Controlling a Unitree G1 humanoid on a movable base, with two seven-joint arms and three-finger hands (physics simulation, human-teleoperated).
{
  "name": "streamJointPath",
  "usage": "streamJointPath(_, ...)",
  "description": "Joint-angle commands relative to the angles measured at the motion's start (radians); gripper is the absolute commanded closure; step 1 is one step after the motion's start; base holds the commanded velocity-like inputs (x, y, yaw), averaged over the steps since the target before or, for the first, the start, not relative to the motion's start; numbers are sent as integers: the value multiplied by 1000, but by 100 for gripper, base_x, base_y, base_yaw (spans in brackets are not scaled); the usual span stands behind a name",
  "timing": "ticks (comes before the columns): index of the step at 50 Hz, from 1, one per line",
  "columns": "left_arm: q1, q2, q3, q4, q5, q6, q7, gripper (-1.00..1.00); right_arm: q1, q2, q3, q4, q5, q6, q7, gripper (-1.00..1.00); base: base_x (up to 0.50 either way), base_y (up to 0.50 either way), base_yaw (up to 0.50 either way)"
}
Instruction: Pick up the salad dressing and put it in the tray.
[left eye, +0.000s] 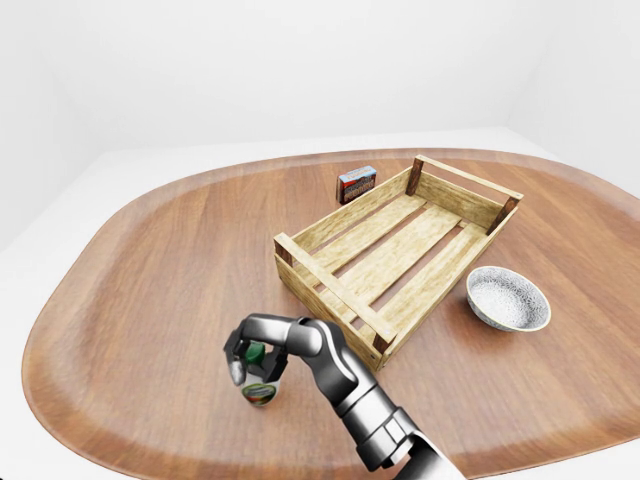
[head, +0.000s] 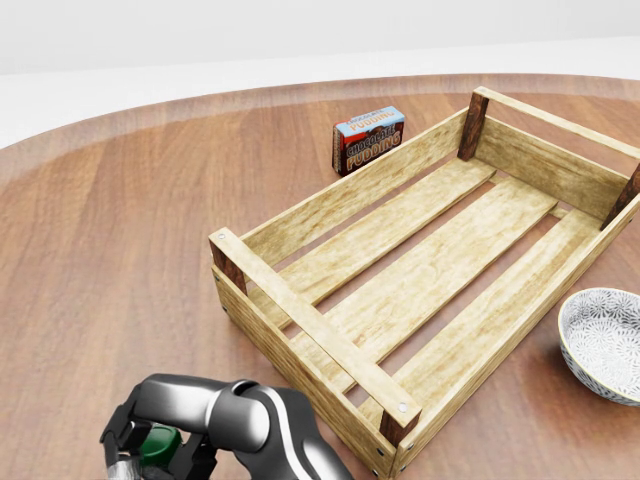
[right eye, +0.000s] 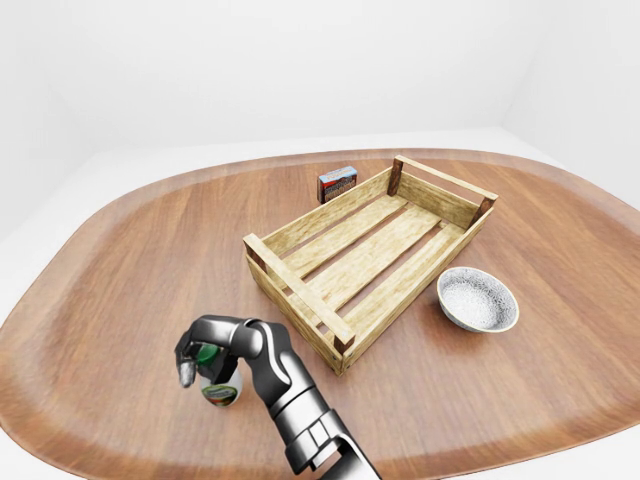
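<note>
The salad dressing (left eye: 260, 393) is a small bottle with a green cap (head: 158, 445). It stands upright on the wooden table at the lower left of the eye views. My right hand (left eye: 255, 362) reaches in from the bottom edge and curls down over the bottle's top, with fingers (left eye: 236, 368) closed round the cap on both sides. The hand hides most of the bottle's neck. The tray (left eye: 330, 285), an empty slatted wooden crate, lies to the right of the bottle, and its near corner is close to my forearm. My left hand does not show.
A chocolate pudding box (left eye: 356, 184) stands just beyond the tray's far left side. A white patterned bowl (left eye: 508, 298) sits to the right of the tray. The oval table's rim runs close below the bottle in the eye views.
</note>
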Motion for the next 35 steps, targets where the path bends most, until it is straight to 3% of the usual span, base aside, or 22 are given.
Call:
streamJointPath(1,-1,-3,0,-5,3,0,-5,-100,-1,-9,-6,-50,-26,0,0,100,0,0,0)
streamJointPath(16,0,-4,-3,2,11,0,-8,-100,-126,-57,-62,-155,-91,0,0,100,0,0,0)
streamJointPath(28,0,-11,-9,-7,15,0,-10,-100,-321,11,-95,-361,-93,0,0,100,0,0,0)
streamJointPath(35,-1,-13,-8,-6,19,0,-13,-100,-429,11,-124,-377,-59,0,0,100,0,0,0)
